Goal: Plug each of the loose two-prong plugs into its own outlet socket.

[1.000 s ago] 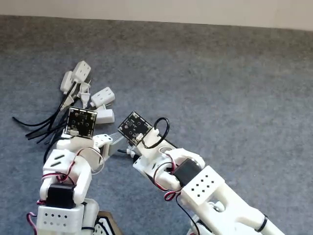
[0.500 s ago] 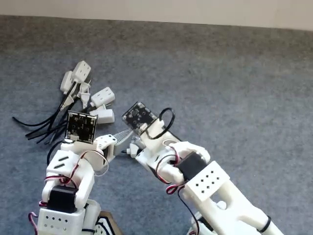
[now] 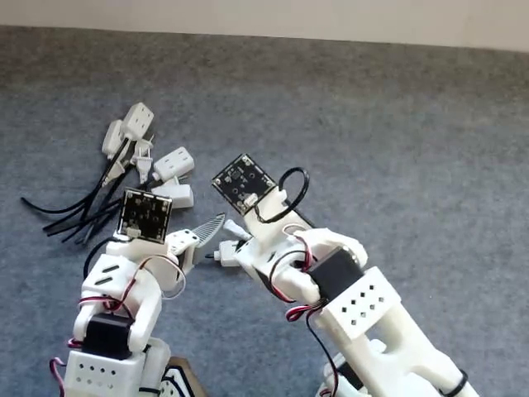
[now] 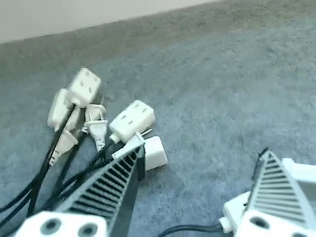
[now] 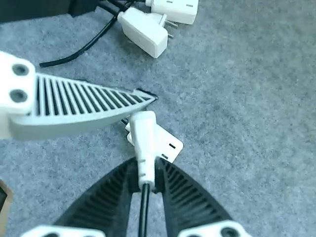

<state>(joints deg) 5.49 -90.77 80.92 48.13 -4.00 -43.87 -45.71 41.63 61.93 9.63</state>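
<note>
The grey carpet carries a heap of white plastic plugs and outlet blocks with black cords at the far left. Nearer, the left gripper is spread wide. Just right of it, the right gripper pinches a white two-prong plug on a black cord, held well above a small white outlet block.

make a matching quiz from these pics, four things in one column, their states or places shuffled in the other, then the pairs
1. black ribbed right gripper
2. grey ribbed left gripper
3. white two-prong plug on a black cord
4. white square outlet socket

A. open, empty
B. clamped between black fingers
C. lying loose on the grey carpet
D. shut on a plug

Pairs: 1-D, 2-A, 3-B, 4-C
</note>
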